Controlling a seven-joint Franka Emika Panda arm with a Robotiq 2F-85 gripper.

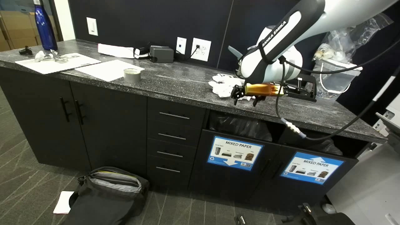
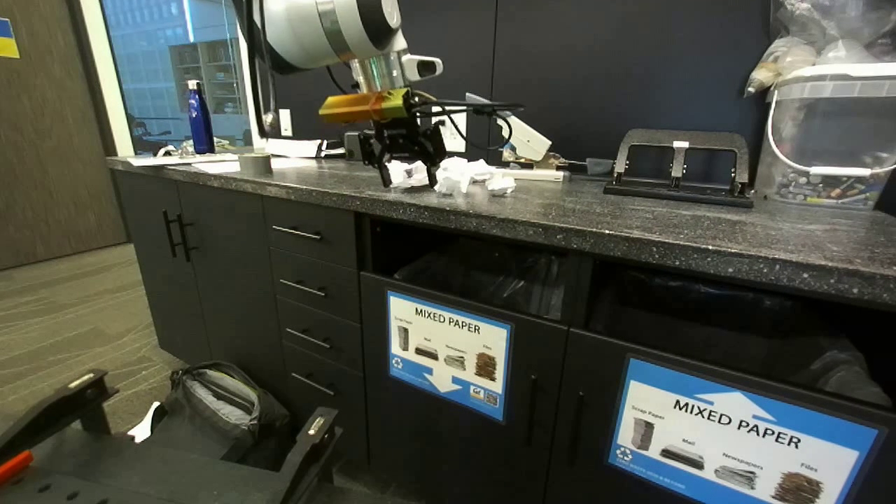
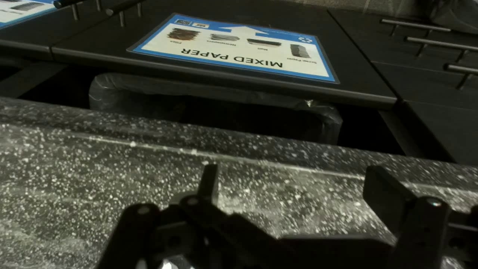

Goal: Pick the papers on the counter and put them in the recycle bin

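Crumpled papers (image 2: 453,176) lay between the front and back edges of the counter (image 1: 175,78), partly hidden in both exterior views by the gripper (image 2: 409,181), its 2 fingers (image 3: 386,201) spread wide; beneath, the interior of the lined bin (image 3: 224,91) was lost in darkness.

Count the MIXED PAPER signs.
2: a down-arrow sign on the door beside the drawers, and an up-arrow sign on the adjoining door. Both show whole in an exterior view.

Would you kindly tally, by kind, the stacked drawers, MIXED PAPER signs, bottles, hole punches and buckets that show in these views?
Stacked drawers: 4
MIXED PAPER signs: 2
Blue bottle: 1
Hole punch: 1
Clear bucket: 1
Total: 9
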